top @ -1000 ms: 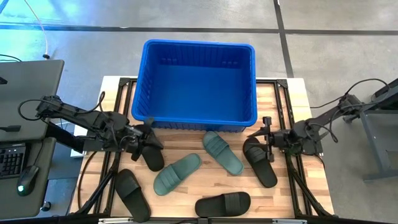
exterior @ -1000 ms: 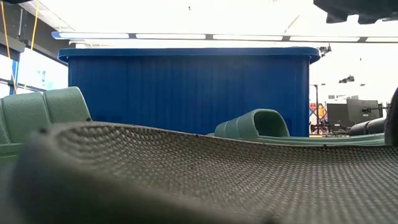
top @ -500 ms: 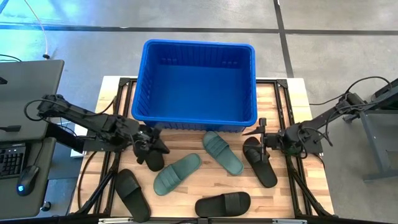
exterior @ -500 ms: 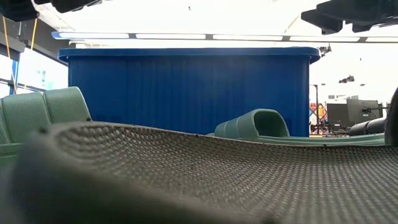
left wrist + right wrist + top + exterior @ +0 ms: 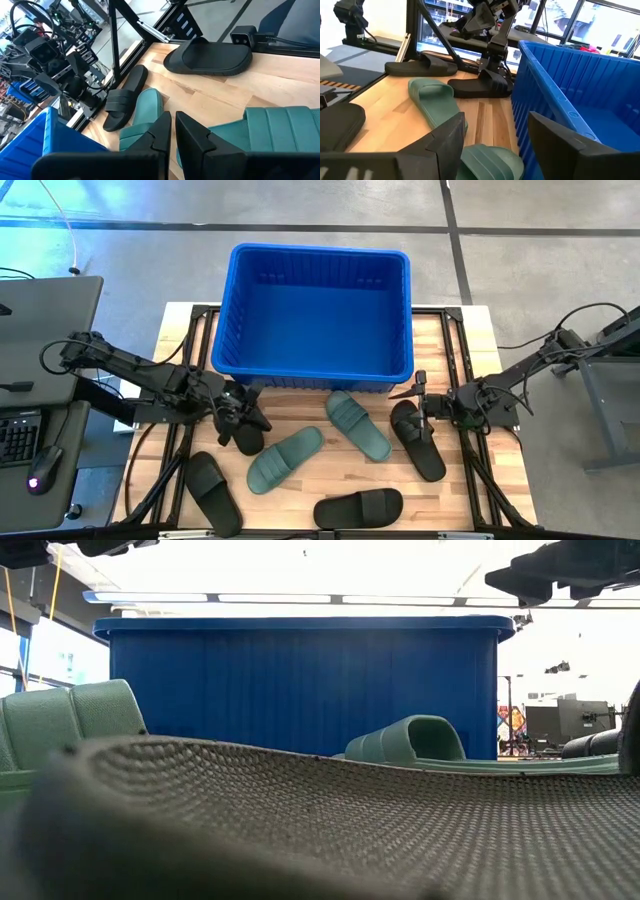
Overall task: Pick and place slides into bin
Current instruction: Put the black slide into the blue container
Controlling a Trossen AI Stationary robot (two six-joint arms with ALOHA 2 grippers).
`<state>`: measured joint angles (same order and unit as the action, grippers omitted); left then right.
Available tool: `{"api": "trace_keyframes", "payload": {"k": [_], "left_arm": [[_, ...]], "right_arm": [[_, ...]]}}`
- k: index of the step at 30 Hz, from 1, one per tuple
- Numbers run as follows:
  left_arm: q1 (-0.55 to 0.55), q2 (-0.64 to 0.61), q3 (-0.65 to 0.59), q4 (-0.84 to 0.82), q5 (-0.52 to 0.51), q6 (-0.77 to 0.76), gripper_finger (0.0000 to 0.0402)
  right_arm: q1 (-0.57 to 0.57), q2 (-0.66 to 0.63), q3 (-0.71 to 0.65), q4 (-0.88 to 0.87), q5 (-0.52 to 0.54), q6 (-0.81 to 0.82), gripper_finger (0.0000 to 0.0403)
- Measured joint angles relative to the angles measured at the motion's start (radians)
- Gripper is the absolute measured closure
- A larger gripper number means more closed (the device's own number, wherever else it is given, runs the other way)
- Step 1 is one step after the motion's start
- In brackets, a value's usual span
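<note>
Counting six slides: four black (image 5: 359,507), two green (image 5: 285,459), one empty bin (image 5: 315,310). Left gripper (image 5: 243,416) nearly closed over a black slide (image 5: 243,435); right gripper (image 5: 413,392) spread open. Low view alone shows ceiling lights (image 5: 290,598).

Pale wood worktop (image 5: 300,485), planked, grain showing, satin rather than shiny, edged by black metal framing (image 5: 190,320). Bright blue plastic bin (image 5: 318,260), smooth with a mild sheen, walls finely ribbed and slotted. Matt rubbery black slides (image 5: 360,507), no gloss, straps ribbed. Same matt, soft-looking finish on the sage green slides (image 5: 285,459), straps ridged crosswise. Up close in the low view, a dark pebbled, dimpled surface (image 5: 320,830), probably a slide's footbed, though too near to be sure. Hard matt black gripper fingers (image 5: 445,142), plastic by the look.
</note>
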<state>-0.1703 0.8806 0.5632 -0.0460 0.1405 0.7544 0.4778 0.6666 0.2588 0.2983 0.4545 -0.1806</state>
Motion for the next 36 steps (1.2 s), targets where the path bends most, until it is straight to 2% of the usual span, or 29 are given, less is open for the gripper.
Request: {"api": "trace_keyframes", "payload": {"k": [10, 16, 21, 27, 30, 36], "left_arm": [[0.000, 0.000, 0.000, -0.002, -0.008, 0.000, 0.0382], [0.000, 0.000, 0.000, -0.002, -0.128, 0.005, 0.0383], [-0.001, 0.002, 0.000, 0.001, -0.153, 0.005, 0.0383], [0.000, 0.000, 0.000, -0.001, -0.173, -0.081, 0.0380], [0.000, 0.000, 0.000, -0.003, -0.179, -0.112, 0.0352], [0.000, 0.001, 0.000, -0.003, -0.158, -0.108, 0.0234]], "right_arm": [[0.000, 0.000, 0.000, -0.012, 0.000, -0.002, 0.0190], [0.000, 0.000, 0.000, -0.013, 0.000, -0.002, 0.0193], [0.000, 0.000, 0.000, -0.013, 0.000, -0.002, 0.0197], [0.000, 0.000, 0.000, -0.014, 0.000, -0.002, 0.0193], [0.000, 0.000, 0.000, -0.021, 0.000, -0.002, 0.0191], [0.000, 0.000, 0.000, -0.022, 0.000, -0.002, 0.0191]]}}
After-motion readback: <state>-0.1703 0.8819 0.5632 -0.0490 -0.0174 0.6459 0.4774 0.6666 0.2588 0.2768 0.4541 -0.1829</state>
